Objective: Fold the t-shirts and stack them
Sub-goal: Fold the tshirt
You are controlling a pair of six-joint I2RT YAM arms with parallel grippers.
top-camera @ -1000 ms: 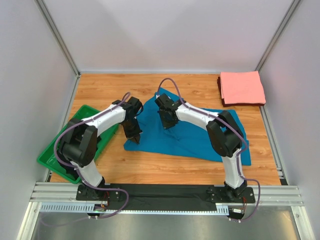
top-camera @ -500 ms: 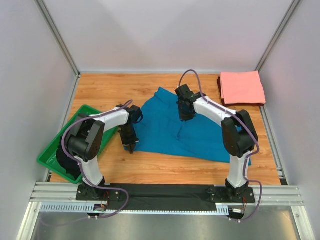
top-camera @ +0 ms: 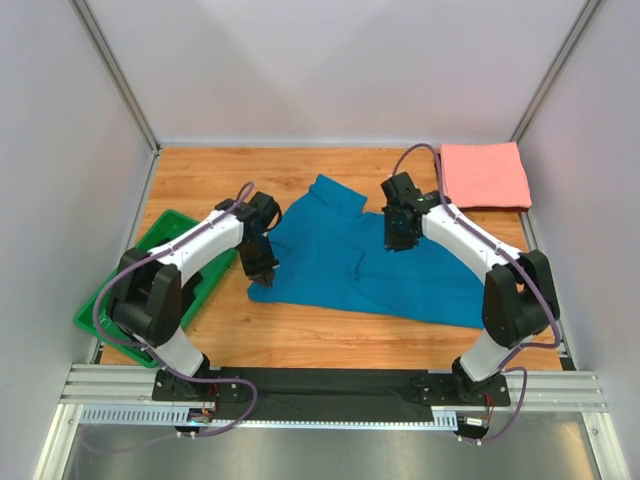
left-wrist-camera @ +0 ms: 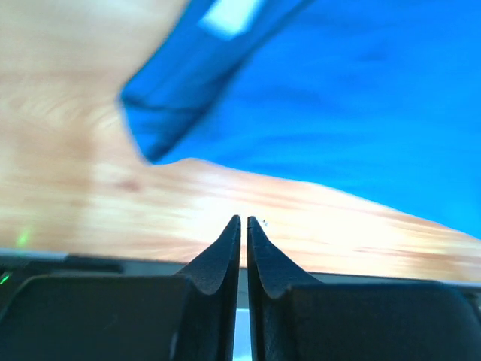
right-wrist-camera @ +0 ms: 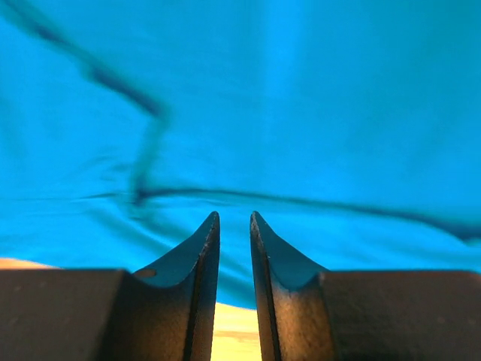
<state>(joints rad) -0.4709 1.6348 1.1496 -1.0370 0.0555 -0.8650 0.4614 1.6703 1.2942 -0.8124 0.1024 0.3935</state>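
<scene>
the right gripper [right-wrist-camera: 234, 216], pinched shut a second ago, has parted its fingers a crack on nothing and swung off to the right, so the teal-blue t-shirt [top-camera: 350, 260] lies released beneath and ahead of its tips, creased and, i judge, not yet folded. the left gripper [left-wrist-camera: 243, 219] stays all but closed and empty, the shirt's corner just ahead of its fingertips. the folded salmon-pink t-shirt [top-camera: 485, 175] lies well beyond the right fingers, the green tray [top-camera: 92, 322] outside the left; nothing blocks either.

Two t-shirts, one teal-blue t-shirt [top-camera: 330, 260] and one pink t-shirt [top-camera: 485, 175]; two robot arms [top-camera: 200, 240]; one green tray [top-camera: 160, 228]; one wooden table [top-camera: 300, 335]
</scene>
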